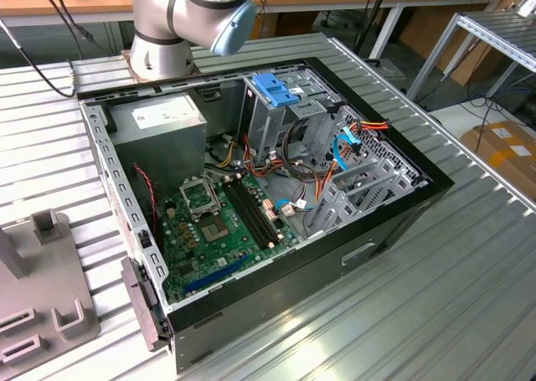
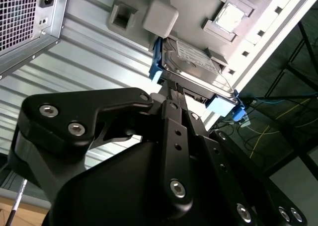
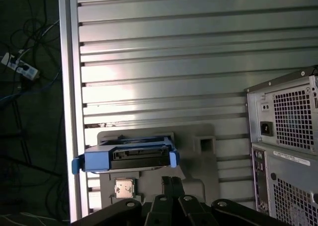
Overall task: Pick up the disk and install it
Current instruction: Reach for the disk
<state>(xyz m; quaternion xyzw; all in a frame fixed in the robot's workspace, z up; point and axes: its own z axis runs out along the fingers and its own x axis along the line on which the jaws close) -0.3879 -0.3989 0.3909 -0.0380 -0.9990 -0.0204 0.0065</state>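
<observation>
The disk (image 2: 198,62) is a grey metal drive with a white label and light-blue rails (image 2: 155,62). It rests on a grey fixture plate (image 2: 198,7) near the edge of the ribbed table. In the first wrist view the disk (image 3: 131,158) shows edge-on with blue rail ends on both sides. My gripper (image 2: 171,85) is still well above the disk, its two black fingers (image 3: 165,182) close together with nothing between them. The open computer case (image 1: 394,222) holds a metal drive cage (image 1: 272,117) topped by a blue bracket (image 1: 276,88).
The case's rear panel (image 3: 285,131), with a power socket and a vent grille, stands close beside the fixture. Inside the case are a power-supply box (image 1: 159,120), a green motherboard (image 1: 213,226) and loose cables (image 1: 347,142). The table edge (image 3: 67,87) drops to a floor with cables.
</observation>
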